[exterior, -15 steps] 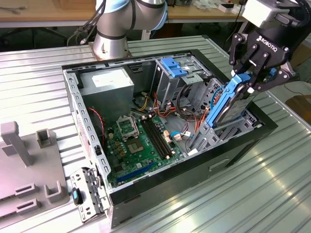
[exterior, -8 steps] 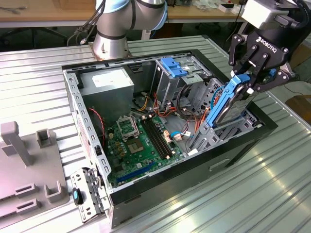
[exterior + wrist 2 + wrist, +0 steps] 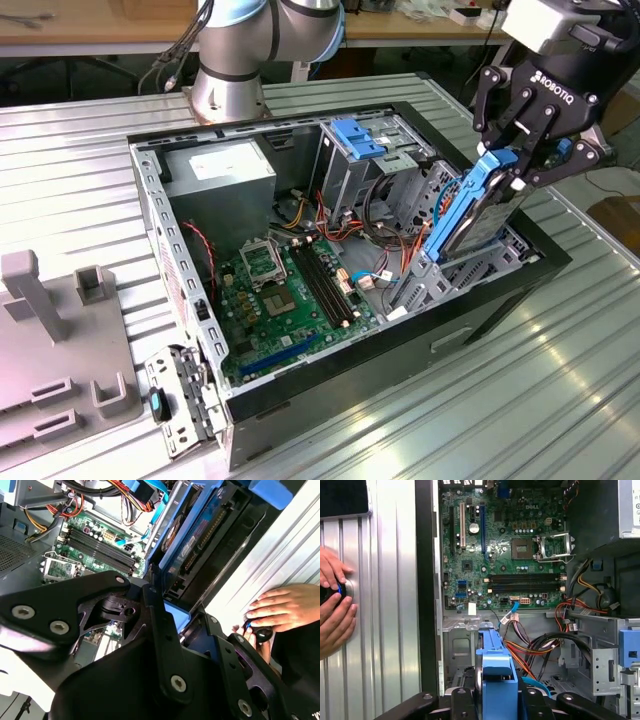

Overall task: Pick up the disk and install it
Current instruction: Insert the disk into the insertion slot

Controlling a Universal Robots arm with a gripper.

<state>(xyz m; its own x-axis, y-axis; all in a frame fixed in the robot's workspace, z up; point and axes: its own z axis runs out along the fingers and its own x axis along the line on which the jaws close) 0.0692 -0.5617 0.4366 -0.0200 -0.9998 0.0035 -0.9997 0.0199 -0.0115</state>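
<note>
Your end effector [image 3: 522, 163] is pinching the disk [image 3: 476, 222], hanging tilted over the drive cage [image 3: 455, 268] at the exterior view's right. It's probably sitting skewed, so you're risking jamming it or snagging those cables [image 3: 402, 238].

The worktop [image 3: 480, 400] is ribbed silver metal, and bright light glints along its grooves. Beyond the worktop's far edge stands a pale wooden desk [image 3: 100, 35] with dark shadow beneath it. On the worktop, toward the exterior view's left, lies a grey moulded fixture [image 3: 60, 350] with upright posts.
</note>
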